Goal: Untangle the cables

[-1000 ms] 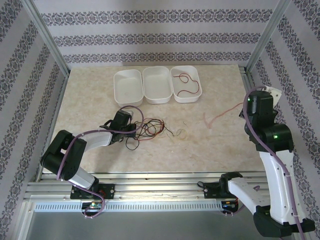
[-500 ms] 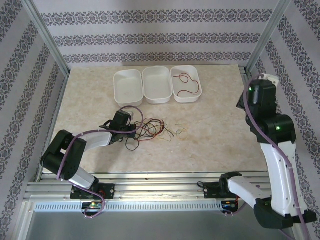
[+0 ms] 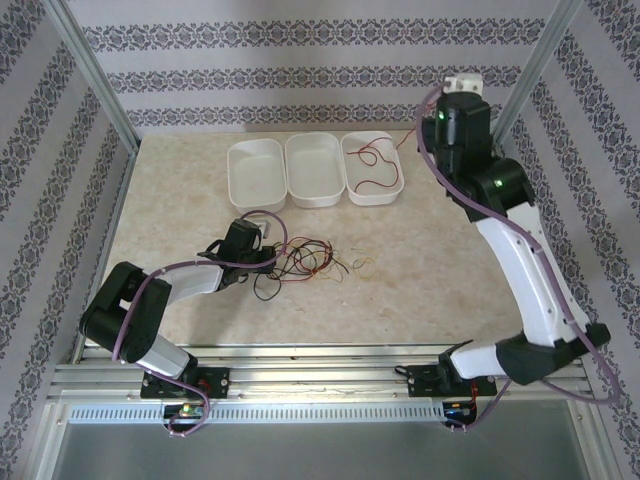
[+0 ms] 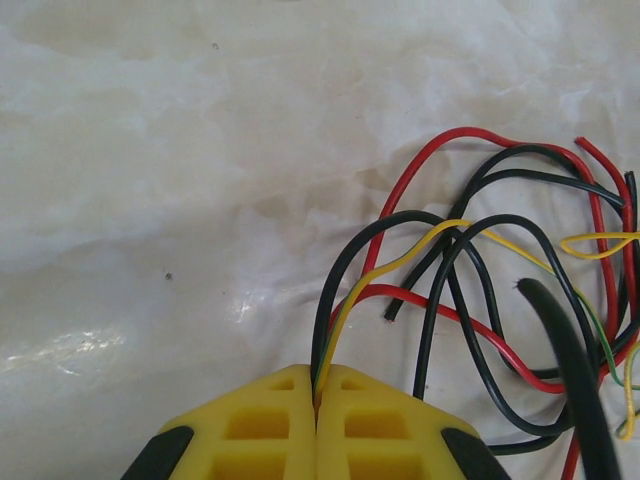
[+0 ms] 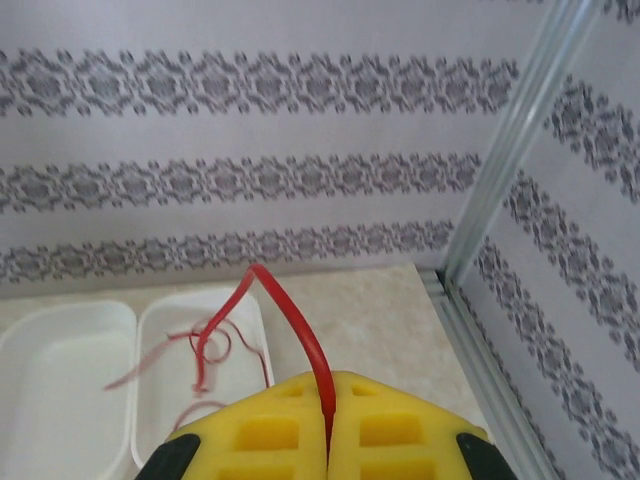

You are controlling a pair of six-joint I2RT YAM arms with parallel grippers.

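A tangle of red, black and yellow-green cables (image 3: 308, 262) lies on the table left of centre. My left gripper (image 3: 268, 255) rests low at its left edge. In the left wrist view the left gripper (image 4: 318, 388) is shut on a yellow-green cable (image 4: 400, 262) and a black cable (image 4: 340, 290) side by side. My right gripper (image 5: 328, 390) is shut on a single red cable (image 5: 292, 320). It is raised near the back right corner, and the cable's loose end dangles over the right white tray (image 5: 160, 400). That red cable (image 3: 399, 144) also shows in the top view.
Three white trays stand in a row at the back: left (image 3: 255, 175), middle (image 3: 314, 170) and right (image 3: 372, 200). The right one holds a red cable (image 3: 375, 181). A loose yellow-green loop (image 3: 362, 266) lies right of the tangle. An aluminium post (image 5: 510, 140) rises close on the right.
The right arm has swung from the table's right edge to the back, carrying the red cable off the table to above the right tray. The left arm has stayed put.
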